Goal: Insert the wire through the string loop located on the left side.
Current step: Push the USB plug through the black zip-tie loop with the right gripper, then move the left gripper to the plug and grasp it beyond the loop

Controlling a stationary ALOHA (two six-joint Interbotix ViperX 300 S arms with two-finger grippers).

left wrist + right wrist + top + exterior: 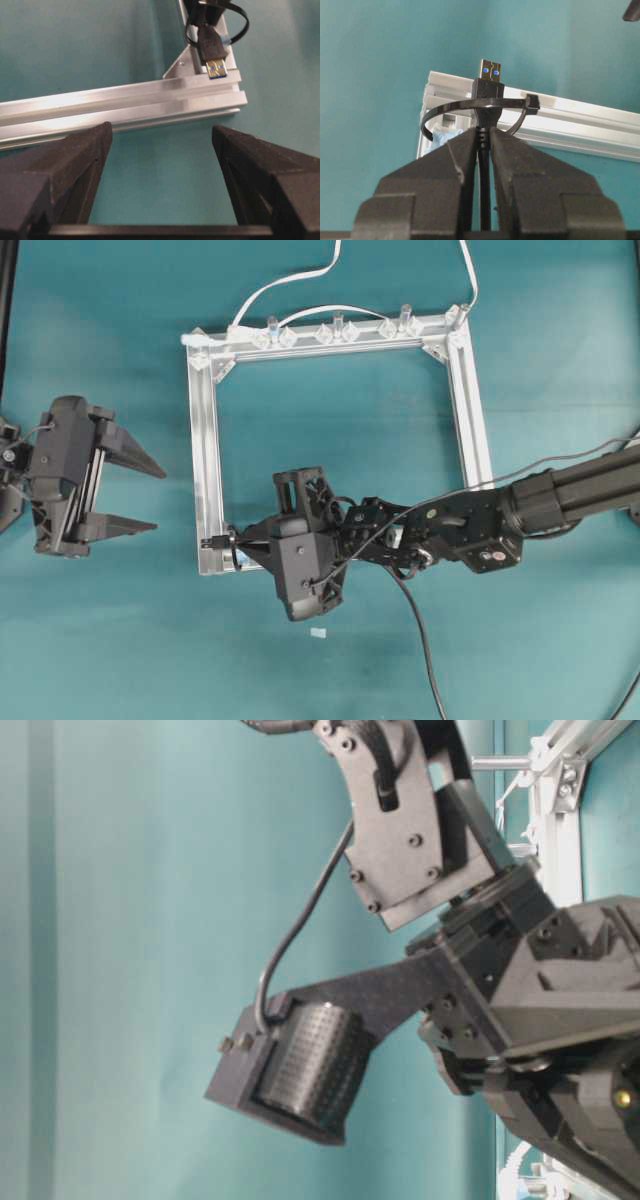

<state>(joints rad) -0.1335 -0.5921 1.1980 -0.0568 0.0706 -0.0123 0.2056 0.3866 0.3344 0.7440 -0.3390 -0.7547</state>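
Note:
My right gripper (pixel 484 134) is shut on the wire just behind its black plug (pixel 488 92). The string loop (pixel 451 105), a thin dark band with a pale blue tab (pixel 441 138), hangs at the near-left corner of the aluminium frame (pixel 205 440). The band crosses over the plug's body, and the silvery tip (pixel 490 70) pokes out beyond it over the rail. From above, the plug (pixel 212 541) sticks out leftward over the left rail, ahead of the right gripper (pixel 240 540). My left gripper (pixel 160 500) stands open and empty left of the frame. Its wrist view shows the plug (pixel 214 52) facing it past the rail.
A white flat cable (pixel 290 280) runs along the frame's far rail, held by clear clips (pixel 340 332). The wire's black cable (pixel 425 650) trails toward the near edge. A small white scrap (pixel 318 633) lies on the teal table below the right wrist.

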